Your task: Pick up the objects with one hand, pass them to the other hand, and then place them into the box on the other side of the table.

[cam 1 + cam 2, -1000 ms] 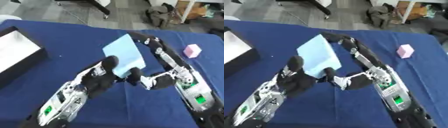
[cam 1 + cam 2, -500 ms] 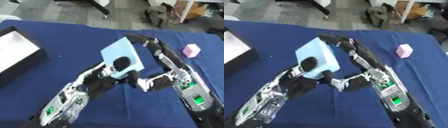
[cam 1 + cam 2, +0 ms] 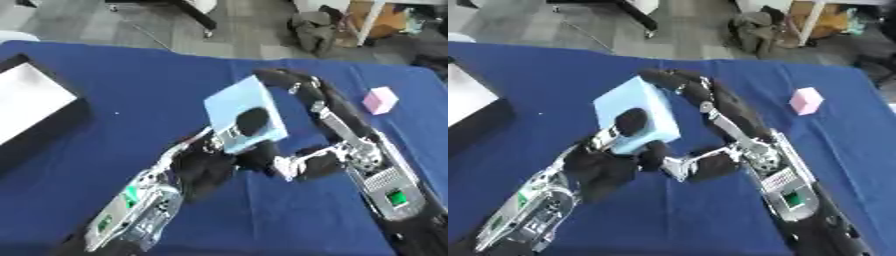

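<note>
The block (image 3: 245,118), a light blue box-shaped thing, sits mid-desk, lifted off the blue desk (image 3: 131,85) between both hands. The left hand (image 3: 229,145) grasps it from below and the near side: one dark fingertip presses on its broad face and the others curl under its lower edge. The right hand (image 3: 677,82) wraps its fingers over the block's far upper corner, so both hands grasp it at once. The block is tilted, its broad face turned up and toward the camera, one corner highest by the right fingers; its longer edges run from that far corner down toward the left fingers. A small pink cube (image 3: 379,100) rests on the desk well to the right of the right fingers, apart from them. A black-walled box (image 3: 39,112) with a white inside lies at the desk's left edge, well left of the left fingers
</note>
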`<state>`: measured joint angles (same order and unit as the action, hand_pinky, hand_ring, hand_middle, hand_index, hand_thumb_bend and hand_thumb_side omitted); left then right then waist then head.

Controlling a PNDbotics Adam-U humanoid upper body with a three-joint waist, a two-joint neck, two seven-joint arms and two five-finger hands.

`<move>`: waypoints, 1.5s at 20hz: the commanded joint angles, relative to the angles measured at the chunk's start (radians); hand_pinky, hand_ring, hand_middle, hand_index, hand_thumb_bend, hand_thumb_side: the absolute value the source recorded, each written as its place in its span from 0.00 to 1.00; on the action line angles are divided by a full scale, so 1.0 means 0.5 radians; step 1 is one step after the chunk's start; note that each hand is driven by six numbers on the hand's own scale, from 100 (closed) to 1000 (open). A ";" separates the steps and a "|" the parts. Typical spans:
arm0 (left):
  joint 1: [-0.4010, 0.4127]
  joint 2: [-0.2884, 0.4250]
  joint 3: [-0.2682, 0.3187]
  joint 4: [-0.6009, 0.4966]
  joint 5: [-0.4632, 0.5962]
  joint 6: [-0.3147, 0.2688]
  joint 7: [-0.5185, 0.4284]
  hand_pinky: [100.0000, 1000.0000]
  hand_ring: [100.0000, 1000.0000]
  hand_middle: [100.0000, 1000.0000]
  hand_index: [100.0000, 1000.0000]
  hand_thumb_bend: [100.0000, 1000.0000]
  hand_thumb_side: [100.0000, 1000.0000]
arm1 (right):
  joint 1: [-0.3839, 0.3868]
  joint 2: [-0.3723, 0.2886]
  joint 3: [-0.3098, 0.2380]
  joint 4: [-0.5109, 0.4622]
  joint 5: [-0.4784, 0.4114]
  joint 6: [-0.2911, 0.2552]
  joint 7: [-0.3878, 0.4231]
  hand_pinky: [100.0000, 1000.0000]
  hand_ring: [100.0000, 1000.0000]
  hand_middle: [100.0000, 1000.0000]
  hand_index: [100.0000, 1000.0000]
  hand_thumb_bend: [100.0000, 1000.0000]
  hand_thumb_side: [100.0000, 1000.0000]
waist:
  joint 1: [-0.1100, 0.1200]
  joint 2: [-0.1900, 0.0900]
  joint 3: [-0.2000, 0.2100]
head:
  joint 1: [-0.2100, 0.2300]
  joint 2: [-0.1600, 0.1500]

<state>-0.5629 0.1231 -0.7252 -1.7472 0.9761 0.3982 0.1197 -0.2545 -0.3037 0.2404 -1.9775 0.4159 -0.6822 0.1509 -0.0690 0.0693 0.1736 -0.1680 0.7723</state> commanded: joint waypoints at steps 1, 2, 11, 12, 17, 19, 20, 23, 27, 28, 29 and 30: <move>-0.018 -0.009 0.010 0.023 0.024 0.003 0.053 0.46 0.23 0.11 0.34 0.54 0.27 | -0.023 -0.018 0.013 -0.045 -0.042 -0.053 0.020 0.80 0.75 0.52 0.94 0.00 0.25 | 0.006 -0.026 -0.003 | -0.007 -0.005; -0.014 -0.008 0.011 0.027 0.028 0.002 0.064 0.46 0.22 0.10 0.34 0.53 0.27 | -0.024 -0.017 0.009 -0.045 -0.048 -0.061 0.025 0.80 0.75 0.53 0.94 0.00 0.24 | 0.006 -0.025 -0.004 | -0.009 -0.005; 0.011 0.001 0.025 0.040 0.053 -0.006 0.141 0.45 0.20 0.08 0.31 0.06 0.13 | -0.028 -0.014 -0.043 -0.045 -0.051 -0.111 0.007 0.81 0.76 0.62 0.94 0.00 0.05 | 0.008 -0.023 -0.009 | -0.017 -0.005; 0.012 0.002 0.028 0.037 0.053 -0.006 0.144 0.45 0.20 0.07 0.30 0.05 0.13 | -0.028 -0.013 -0.048 -0.045 -0.049 -0.112 0.002 0.81 0.77 0.64 0.95 0.00 0.03 | 0.008 -0.022 -0.009 | -0.018 -0.005; 0.014 0.009 0.042 0.035 0.035 0.001 0.164 0.44 0.19 0.06 0.30 0.05 0.13 | -0.031 -0.012 -0.072 -0.045 -0.052 -0.117 -0.012 0.82 0.79 0.72 0.96 0.00 0.00 | 0.009 -0.021 -0.011 | -0.022 -0.005; 0.015 0.013 0.051 0.038 0.024 0.002 0.171 0.44 0.19 0.06 0.30 0.05 0.12 | -0.030 -0.012 -0.083 -0.045 -0.060 -0.116 -0.008 0.83 0.80 0.76 0.96 0.00 0.00 | 0.010 -0.021 -0.012 | -0.024 -0.005; 0.015 0.014 0.056 0.039 0.017 0.003 0.173 0.44 0.18 0.06 0.30 0.06 0.12 | -0.030 -0.012 -0.088 -0.045 -0.066 -0.115 -0.005 0.83 0.81 0.77 0.97 0.00 0.00 | 0.010 -0.020 -0.012 | -0.026 -0.005; 0.017 0.016 0.077 0.042 0.002 -0.004 0.178 0.44 0.18 0.06 0.29 0.06 0.12 | -0.031 -0.016 -0.103 -0.045 -0.080 -0.122 0.016 0.84 0.83 0.83 0.99 0.00 0.00 | 0.011 -0.020 -0.013 | -0.031 -0.005; 0.014 0.026 0.098 0.035 -0.013 -0.009 0.176 0.44 0.18 0.06 0.29 0.07 0.11 | -0.033 -0.029 -0.125 -0.045 -0.032 -0.152 0.066 0.89 0.90 0.94 1.00 0.00 0.00 | 0.012 -0.019 -0.014 | -0.036 -0.005; 0.014 0.030 0.099 0.033 -0.016 -0.007 0.172 0.44 0.18 0.06 0.29 0.07 0.11 | -0.034 -0.031 -0.129 -0.045 -0.008 -0.158 0.087 0.91 0.92 0.97 1.00 0.00 0.00 | 0.013 -0.018 -0.013 | -0.037 -0.005; 0.015 0.032 0.100 0.031 -0.019 -0.003 0.168 0.44 0.18 0.06 0.29 0.07 0.11 | -0.034 -0.034 -0.132 -0.045 0.015 -0.163 0.106 0.92 0.93 0.99 1.00 0.00 0.00 | 0.013 -0.018 -0.013 | -0.038 -0.005; 0.016 0.034 0.099 0.030 -0.021 0.000 0.164 0.44 0.18 0.06 0.29 0.08 0.11 | -0.033 -0.036 -0.137 -0.045 0.039 -0.167 0.120 0.93 0.95 1.00 1.00 0.00 0.00 | 0.013 -0.018 -0.013 | -0.039 -0.005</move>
<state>-0.5448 0.1301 -0.6872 -1.7251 0.9751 0.3966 0.2023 -0.2562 -0.3036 0.1857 -1.9769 0.4251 -0.7611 0.2013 -0.0657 0.0697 0.1677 -0.1845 0.7723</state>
